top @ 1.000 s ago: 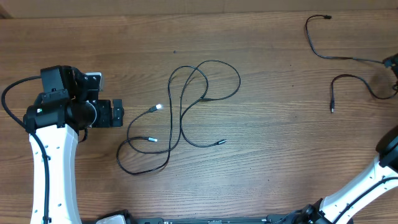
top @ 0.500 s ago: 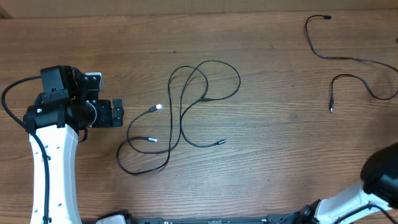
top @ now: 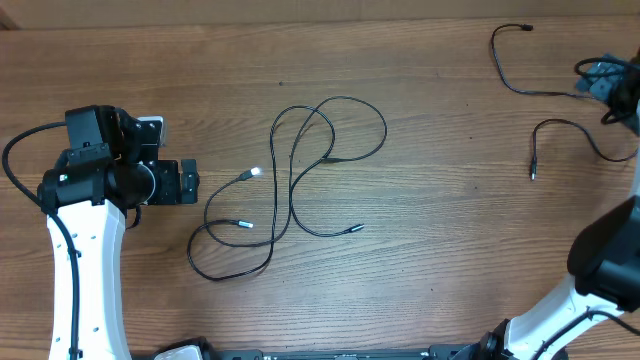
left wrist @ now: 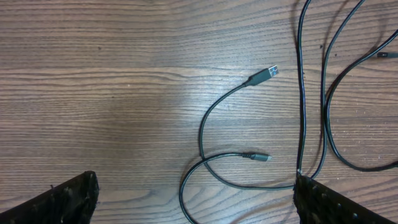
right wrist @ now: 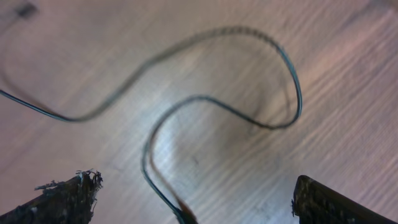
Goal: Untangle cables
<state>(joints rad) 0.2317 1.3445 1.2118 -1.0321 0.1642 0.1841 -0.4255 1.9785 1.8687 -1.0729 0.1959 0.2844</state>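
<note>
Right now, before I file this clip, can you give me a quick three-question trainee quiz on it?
1. True or false: the left gripper is clamped on the tangled cables.
2. In the overhead view, the separate cable lies: A upper right, B lower left, C dead centre.
3. Fill in: the right gripper stands ___.
Key: 1 false; 2 A; 3 open.
</note>
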